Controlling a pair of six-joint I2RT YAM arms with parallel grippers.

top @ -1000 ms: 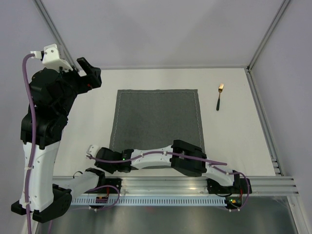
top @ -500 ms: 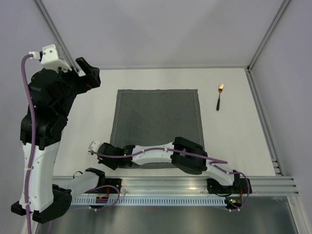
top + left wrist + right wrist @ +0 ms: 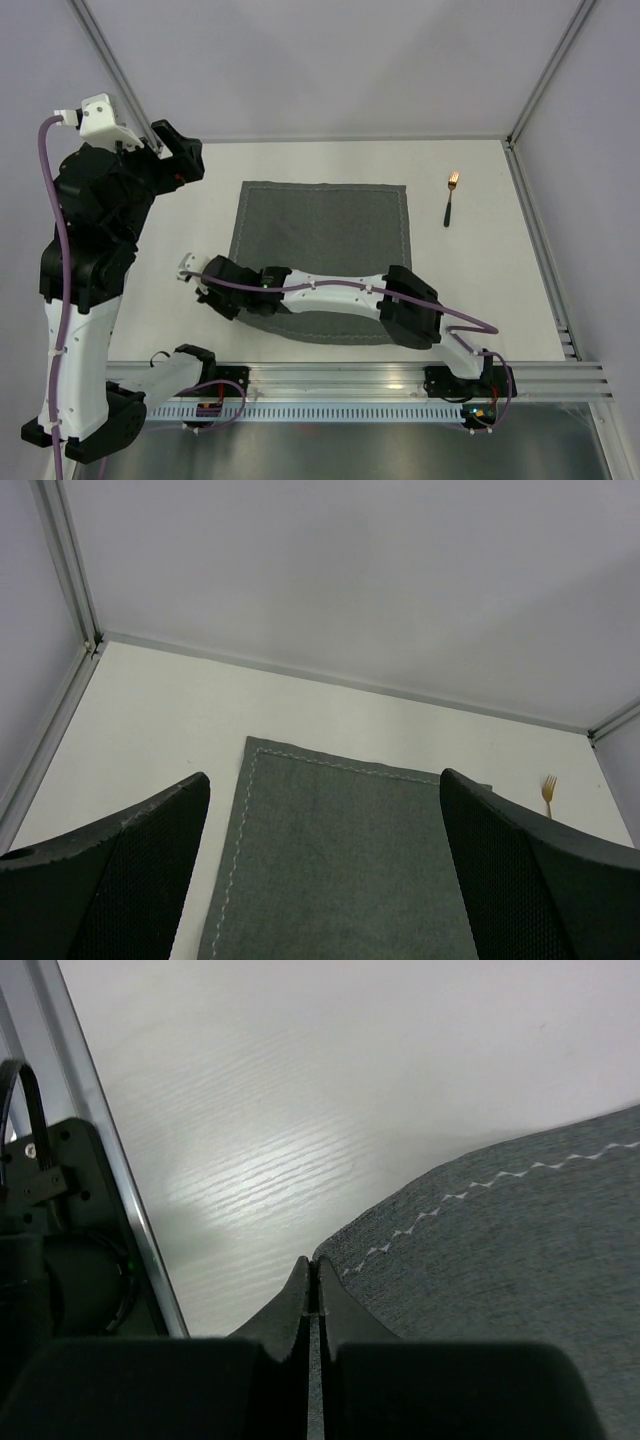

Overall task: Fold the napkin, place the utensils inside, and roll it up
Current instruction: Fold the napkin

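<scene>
The dark grey napkin [image 3: 320,240] lies spread in the middle of the white table, its stitched edge showing in the left wrist view [image 3: 340,860]. My right gripper [image 3: 222,290] reaches across to the napkin's near-left corner. It is shut on that corner [image 3: 313,1265], and the cloth [image 3: 520,1250] rises off the table from there. One of the utensils, a small gold fork [image 3: 450,200] with a black handle, lies on the table right of the napkin [image 3: 548,792]. My left gripper [image 3: 180,150] hangs open high over the back left, holding nothing [image 3: 325,775].
An aluminium rail [image 3: 400,375] runs along the near edge, with both arm bases on it. Grey walls and metal frame posts [image 3: 545,70] close the table at the back and sides. The left arm's base [image 3: 60,1260] sits close beside my right gripper.
My right gripper closed on the napkin's near-left corner, then moved away from the rail, dragging the corner and near edge with it. The left arm barely shifted.
</scene>
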